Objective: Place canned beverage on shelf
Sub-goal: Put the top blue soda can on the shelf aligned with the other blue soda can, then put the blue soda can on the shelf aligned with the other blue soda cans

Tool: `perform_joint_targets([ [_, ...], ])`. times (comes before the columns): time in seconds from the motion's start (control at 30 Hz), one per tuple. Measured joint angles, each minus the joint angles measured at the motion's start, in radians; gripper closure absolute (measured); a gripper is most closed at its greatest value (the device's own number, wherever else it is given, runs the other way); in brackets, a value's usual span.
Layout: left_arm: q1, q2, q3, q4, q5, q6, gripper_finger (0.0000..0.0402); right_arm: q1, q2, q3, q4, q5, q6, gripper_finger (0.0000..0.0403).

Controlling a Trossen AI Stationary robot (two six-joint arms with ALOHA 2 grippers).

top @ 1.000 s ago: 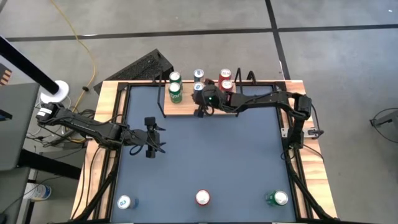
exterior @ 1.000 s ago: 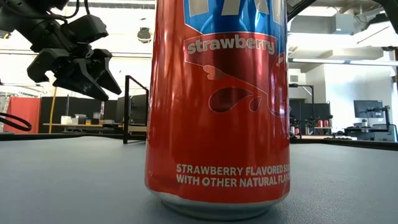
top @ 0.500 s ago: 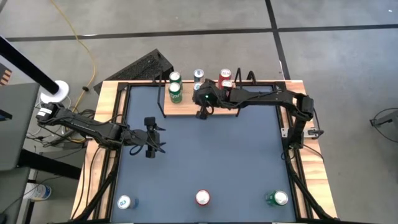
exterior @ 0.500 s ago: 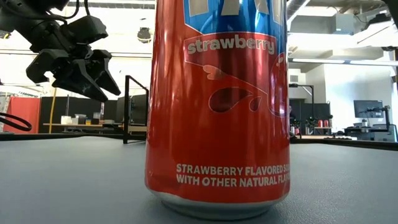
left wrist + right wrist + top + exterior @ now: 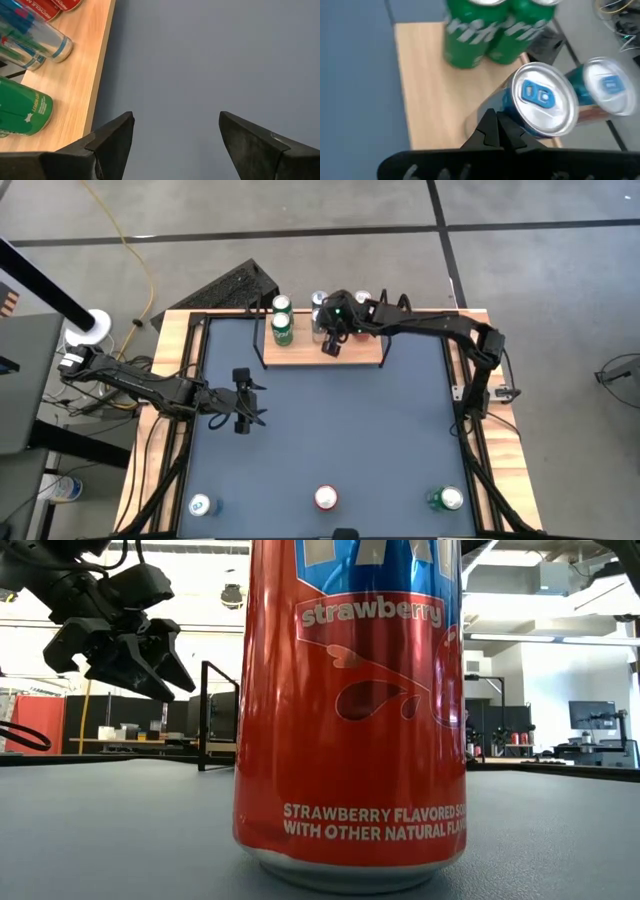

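The shelf (image 5: 300, 355), a light-wood board with black wire ends, stands at the table's far edge. On it stand two green cans (image 5: 282, 328), blue-and-silver cans (image 5: 319, 300) and two red cans (image 5: 362, 298). My right gripper (image 5: 330, 346) hovers shut above the board, close in front of the nearer blue can (image 5: 542, 102); a second blue can (image 5: 602, 87) and the green cans (image 5: 470, 30) stand beyond. My left gripper (image 5: 243, 415) waits open over the table's left middle, nothing between its fingers (image 5: 175, 135). My right gripper's shut fingertips (image 5: 496, 127) stand slanting down right in front of the nearer blue can's side (image 5: 507, 107), just under its rim. I cannot tell whether they touch it. The can stands upright on the board.
Three more cans stand along the table's near edge: blue (image 5: 200, 505), red (image 5: 326, 498) and green (image 5: 448, 499). The red strawberry can (image 5: 350, 710) fills the low view, hiding most of the shelf. The dark table top (image 5: 340, 430) lies between.
My right gripper, shut throughout, has risen and gone toward the table's far edge, from the board's front edge to above the board, and its arm has swung back over the cans. The cans I can see have stayed where they stood.
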Motion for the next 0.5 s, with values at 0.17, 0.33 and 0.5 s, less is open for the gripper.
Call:
perform_joint_targets([
  [0.17,0.000,0.000,0.000,0.000,0.000,-0.001,0.0120,-0.007,0.000,0.000,0.025,-0.014,0.050,0.0403],
  [0.33,0.000,0.000,0.000,-0.001,0.000,-0.001,0.0120,0.006,-0.001,0.000,0.036,-0.059,0.056,0.0403],
  [0.5,0.000,0.000,0.000,-0.001,0.000,-0.002,0.0120,0.008,-0.028,0.000,0.026,-0.063,0.054,0.0403],
])
